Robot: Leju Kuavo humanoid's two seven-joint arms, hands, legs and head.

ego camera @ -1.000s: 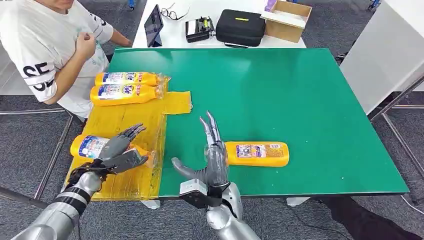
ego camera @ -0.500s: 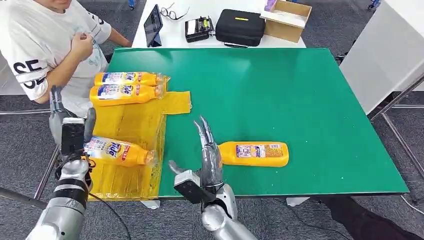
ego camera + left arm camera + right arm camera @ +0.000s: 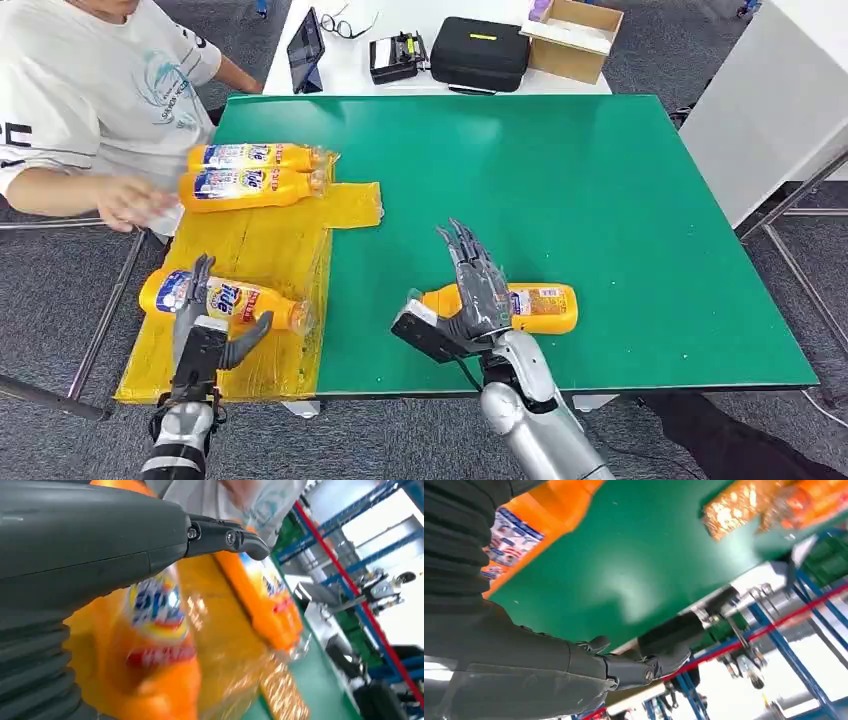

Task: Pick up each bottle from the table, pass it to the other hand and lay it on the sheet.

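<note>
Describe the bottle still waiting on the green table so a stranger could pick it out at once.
Start at the green table and go to its near edge, where the robot's right hand is reaching. The orange bottle lies on its side there, on bare green. The other three orange bottles all lie on the yellow sheet at the table's left end.

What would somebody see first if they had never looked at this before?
Probably the big green table, with one orange bottle lying near its front edge and the robot's right hand over the bottle's cap end, fingers spread. Next, the yellow sheet at the table's left side: two bottles lie side by side at its far end, and a third bottle lies nearer, with the left hand open just in front of it.
</note>
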